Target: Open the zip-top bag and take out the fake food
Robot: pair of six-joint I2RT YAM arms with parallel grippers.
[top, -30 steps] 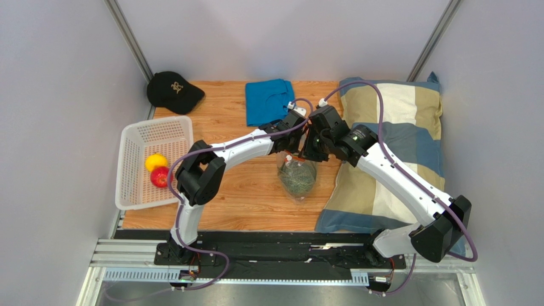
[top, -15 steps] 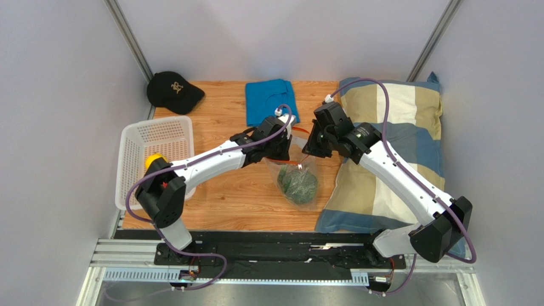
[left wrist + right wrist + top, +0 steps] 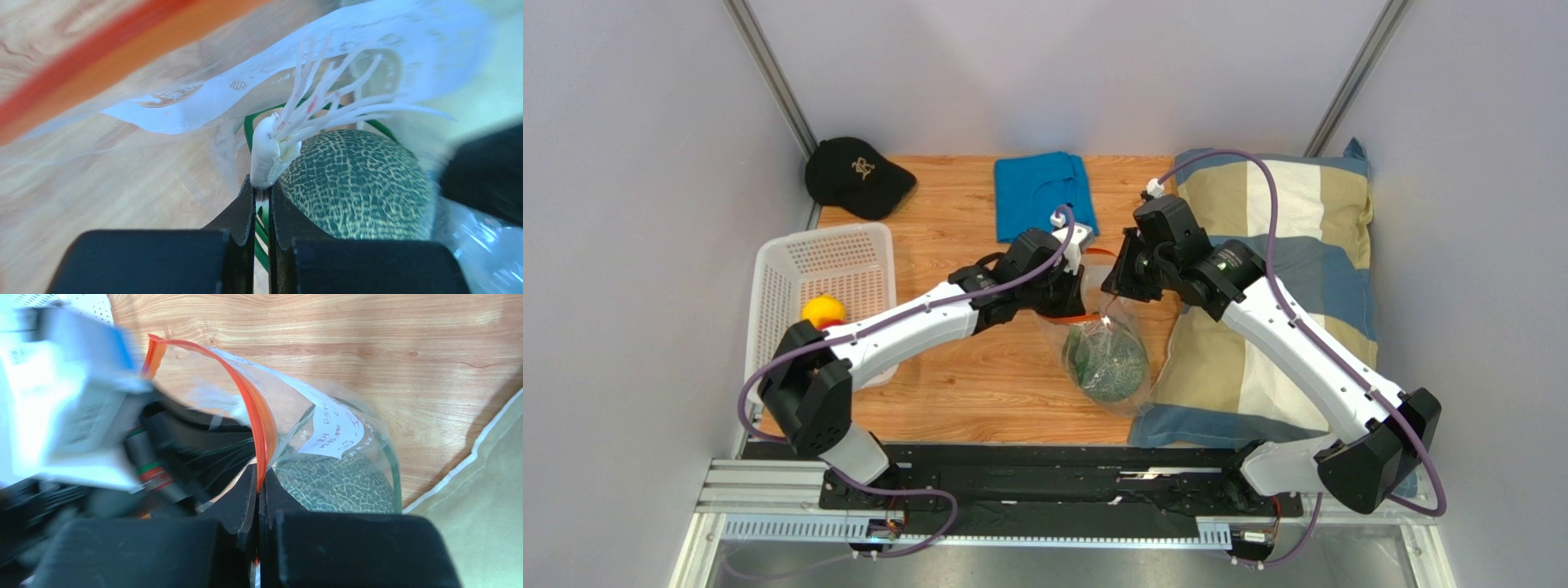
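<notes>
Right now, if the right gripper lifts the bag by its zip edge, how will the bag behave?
Probably floppy: the bag is thin, crinkled film, curving where the right gripper pinches its orange strip. It would likely sag, bottom-heavy, around the green ball inside.

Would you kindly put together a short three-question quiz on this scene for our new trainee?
1. True or false: the right pincer is shut on the orange strip of the bag.
2. What does the left pincer pinch? A the cap; B the white root end of the fake green onion; C the pillow.
3. Fill in: the yellow fruit lies in the ____.
Key: 1 true; 2 B; 3 basket.
</notes>
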